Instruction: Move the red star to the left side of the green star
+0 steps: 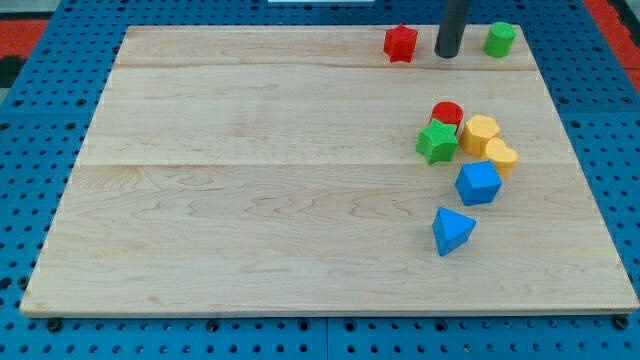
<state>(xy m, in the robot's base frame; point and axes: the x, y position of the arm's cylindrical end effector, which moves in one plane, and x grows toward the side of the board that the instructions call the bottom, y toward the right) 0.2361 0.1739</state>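
A pale wooden tabletop (250,170) is lying before me, soft even light falling on it. Around the tabletop, a blue perforated board (30,120) is showing on every side.

On the pale wooden board (250,170), the red star-shaped block (401,42) lay at the far edge, with my tip (447,54) just to its right and the green cylinder block (500,39) farther right. Nearer, the green star-shaped block (437,142) touched the red cylinder block (447,113) behind it. Two yellow blocks (479,133) (501,156) sat to its right, the blue cube-like block (478,183) nearer, and the blue wedge-shaped block (452,230) nearest.
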